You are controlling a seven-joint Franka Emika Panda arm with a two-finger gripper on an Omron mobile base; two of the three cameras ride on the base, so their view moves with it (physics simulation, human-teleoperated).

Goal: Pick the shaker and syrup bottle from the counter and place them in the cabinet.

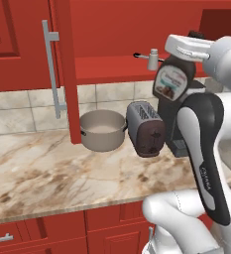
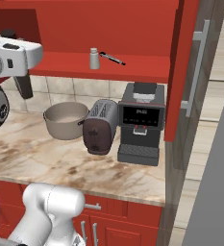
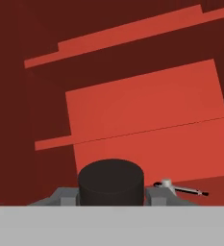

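So the gripper (image 3: 111, 194) is clamped on the syrup bottle (image 1: 174, 79): in the hand view the bottle's dark cap sits right between the two fingertips (image 3: 63, 196), one on each side. The bottle hangs up in the air at shelf height, just in front of the open cabinet (image 1: 112, 69) and left of the coffee machine (image 2: 141, 122). It isn't on the shelf yet.

Here's what I'd worry about. The shaker (image 1: 152, 59) already stands upright on the shelf with a thin dark rod (image 2: 112, 58) lying right beside it, and both are close to where the bottle looks headed. Push in too far right and the bottle's body could knock the shaker over or roll the rod off the edge. Come in too low and the bottle's base probably clips the shelf lip, which could twist it in the grip since it's only held by the neck.

As for pose, the bottle's long axis runs from the cap up at the gripper down to its base, tilted rather than plumb, the base swinging down and to the left in the left base view. The label faces that camera.
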